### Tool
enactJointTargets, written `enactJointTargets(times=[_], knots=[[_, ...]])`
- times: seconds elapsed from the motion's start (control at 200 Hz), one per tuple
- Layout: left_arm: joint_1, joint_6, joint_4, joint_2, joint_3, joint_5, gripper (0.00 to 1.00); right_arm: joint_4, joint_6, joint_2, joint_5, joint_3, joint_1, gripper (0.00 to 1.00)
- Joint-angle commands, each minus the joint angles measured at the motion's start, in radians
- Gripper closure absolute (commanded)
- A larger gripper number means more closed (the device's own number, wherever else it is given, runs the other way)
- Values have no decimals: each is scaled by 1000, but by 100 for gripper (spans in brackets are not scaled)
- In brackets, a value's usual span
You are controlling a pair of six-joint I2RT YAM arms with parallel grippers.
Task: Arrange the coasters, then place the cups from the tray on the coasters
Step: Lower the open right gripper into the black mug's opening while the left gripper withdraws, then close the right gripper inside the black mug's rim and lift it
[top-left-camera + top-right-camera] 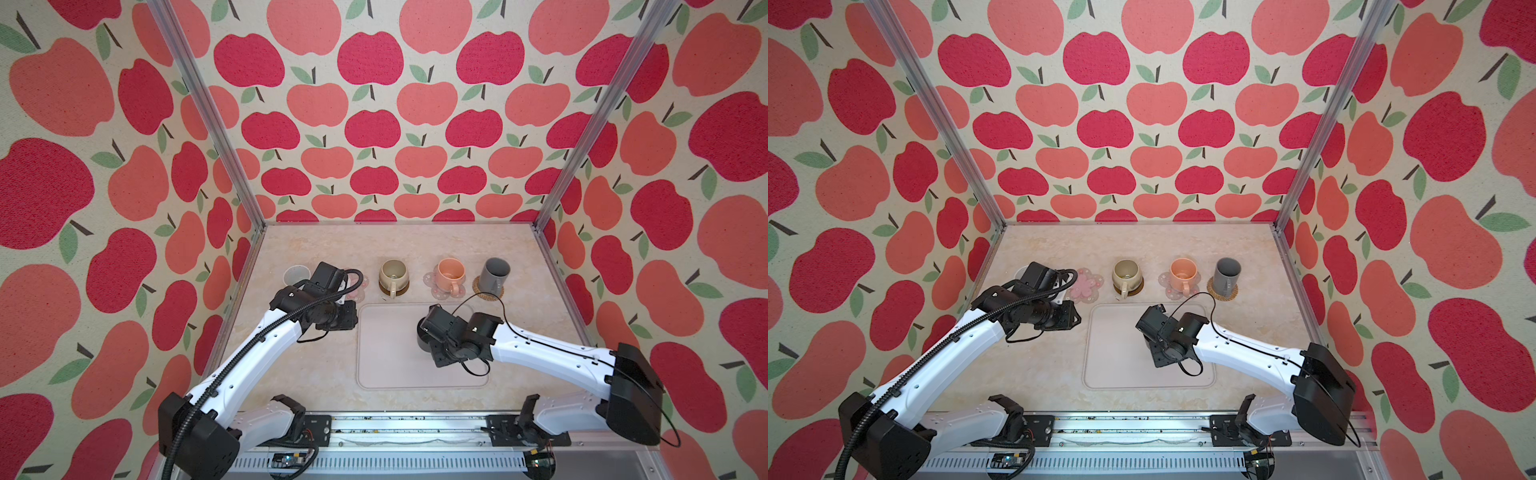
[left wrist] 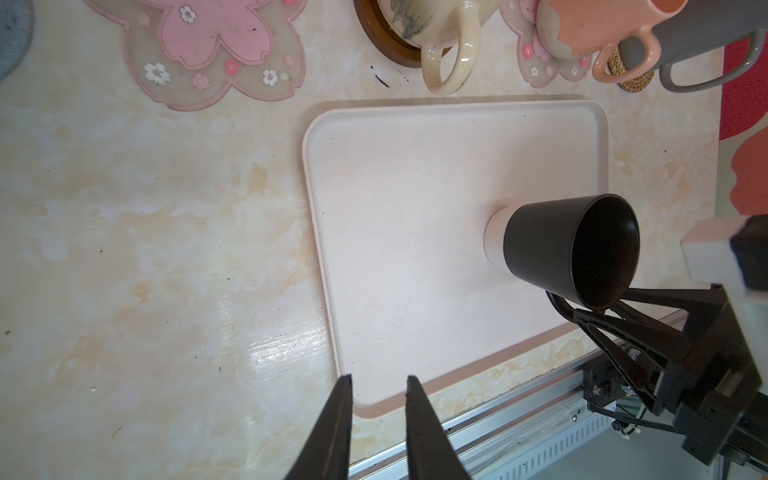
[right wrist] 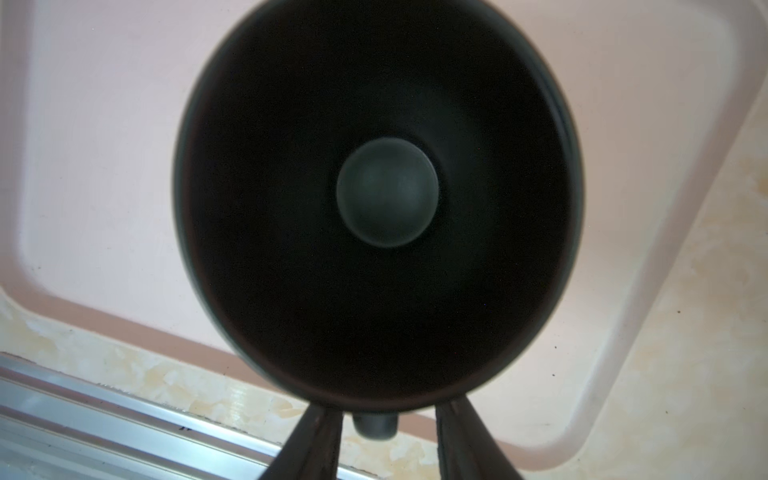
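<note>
The right hand (image 3: pixel 388 409) is set around the handle (image 3: pixel 374 426) of the black cup (image 2: pixel 552 245), which is stood on the tray (image 2: pixel 395 208); whether it is squeezed cannot be told. The handle should be gripped tight and the cup lifted straight up. Five cups (image 1: pixel 451 270) and five coasters (image 1: pixel 478 288) are counted, and one pink coaster (image 1: pixel 1086 284) is seen bare.

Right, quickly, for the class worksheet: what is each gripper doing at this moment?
Left gripper: partly open, holding nothing.
Right gripper: fingers either side of the handle of the black mug; whether it grips yet cannot be told.
</note>
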Motion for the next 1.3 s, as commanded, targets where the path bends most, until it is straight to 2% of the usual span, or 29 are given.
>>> enactJointTargets(times=[0.0,0.3,0.665,0.855,0.92,1.121,1.186,1.296], knots=[[5,-9,-22,11,-4,14,75,21,-34,30,-4,6,-11,61],[5,-11,-33,13,9,8,75,37,-44,54,-5,14,-23,65],[4,-12,-41,32,31,11,75,23,-48,-1,19,-7,-26,92],[2,-20,-39,34,30,10,75,30,-59,-33,24,-29,-28,95],[-1,-24,-37,34,26,11,75,33,-58,-28,13,-39,-28,91],[-7,-29,-39,35,28,6,75,11,-47,10,-21,-44,-25,59],[-9,-29,-39,38,31,7,75,15,-46,14,-26,-50,-26,55],[-10,-29,-39,41,36,6,75,41,-44,22,-30,-67,-25,54]])
